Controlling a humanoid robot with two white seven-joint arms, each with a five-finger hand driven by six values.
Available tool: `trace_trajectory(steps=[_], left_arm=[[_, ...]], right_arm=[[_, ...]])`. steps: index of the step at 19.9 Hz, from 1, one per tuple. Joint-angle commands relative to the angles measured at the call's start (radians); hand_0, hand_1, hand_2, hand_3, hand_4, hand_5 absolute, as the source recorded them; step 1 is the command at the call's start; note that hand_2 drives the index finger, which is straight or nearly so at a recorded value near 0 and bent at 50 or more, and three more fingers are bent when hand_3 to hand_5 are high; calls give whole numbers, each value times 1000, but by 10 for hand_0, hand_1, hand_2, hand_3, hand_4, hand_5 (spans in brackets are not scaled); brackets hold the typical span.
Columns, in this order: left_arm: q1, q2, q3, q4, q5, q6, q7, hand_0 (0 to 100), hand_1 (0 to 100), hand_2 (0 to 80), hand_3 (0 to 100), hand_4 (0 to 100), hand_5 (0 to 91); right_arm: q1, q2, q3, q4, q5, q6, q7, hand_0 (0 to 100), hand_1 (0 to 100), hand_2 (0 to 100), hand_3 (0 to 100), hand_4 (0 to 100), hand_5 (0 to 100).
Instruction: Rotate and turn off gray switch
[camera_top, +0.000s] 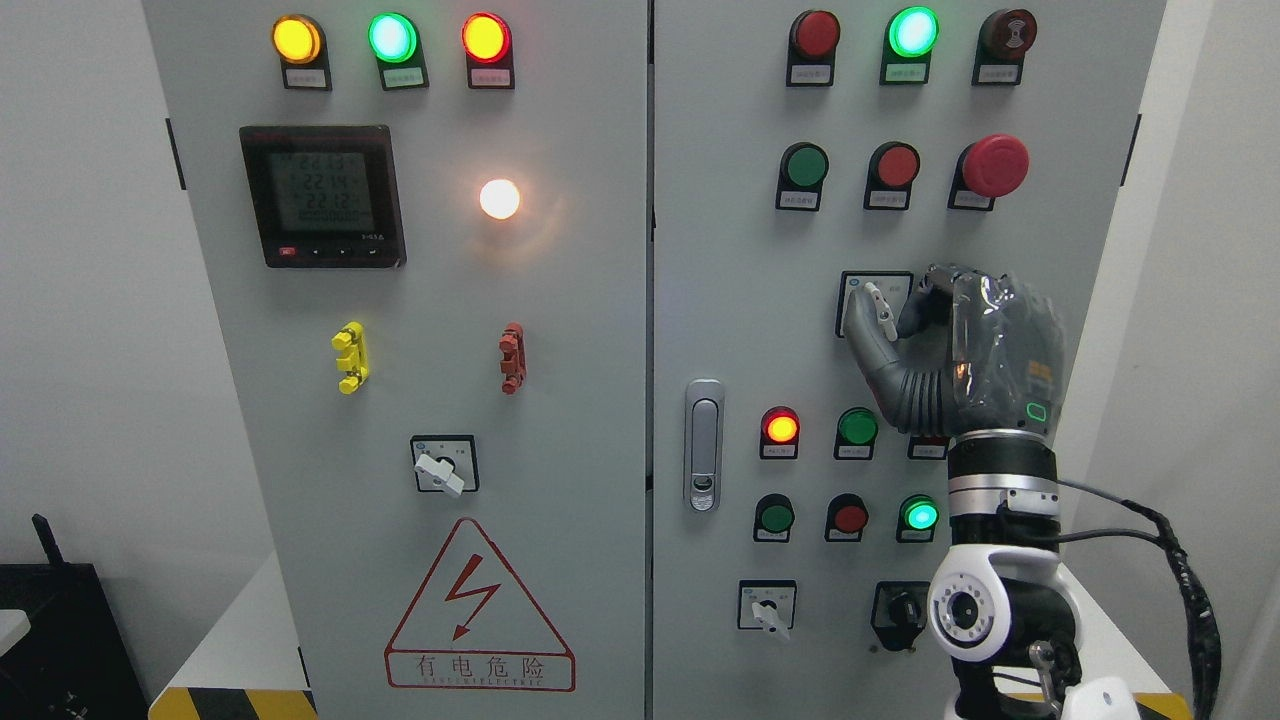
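Hand in use: the right hand (915, 335) is raised against the right door of the cabinet (700, 300); its arm enters from the lower right.
Left hand: not seen in the head view.
Switch location: the gray switch (878, 306) sits on a light, black-edged square plate at mid-height of the right door, at the upper-left edge of the hand, right at the fingertips.
Direction from hand: the switch lies to the left of the palm and slightly above the thumb, so no reach across the panel is judged to be needed.
Hand state: the fingers (935, 285) are curled over from the right and the thumb (868, 350) is brought up from below-left, closing around the switch handle; contact appears made, though the far side of the handle is hidden by the fingers.
Handle long axis: near vertical, tilted a little, its upper end leaning left and its lower end toward the right.
Handle pointing: the lower tip is aimed down and slightly right, toward the palm; which end marks the setting cannot be told.
Plate markings: too small to be read, so the off position cannot be confirmed.
Turn axis: judged to run straight out of the door face, so a wrist roll is called for rather than a push.
Nearer hand: the right, by a wide margin.
Neighbours: a red mushroom button (993, 165) is well above the hand; 2 small lamps (780, 428) lie below-left of it.
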Motion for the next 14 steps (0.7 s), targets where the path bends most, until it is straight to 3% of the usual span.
trace_trajectory(steps=[1, 14], left_arm=[[0, 0, 31, 23, -8, 1, -3, 120, 389, 0, 0, 0, 0], [0, 0, 32, 23, -8, 1, -3, 120, 389, 0, 0, 0, 0]], right_arm=[[-1, 1, 4, 2, 0, -1, 0, 484, 326, 788, 813, 694, 757], [-1, 1, 5, 5, -3, -1, 2, 505, 309, 793, 836, 710, 772]])
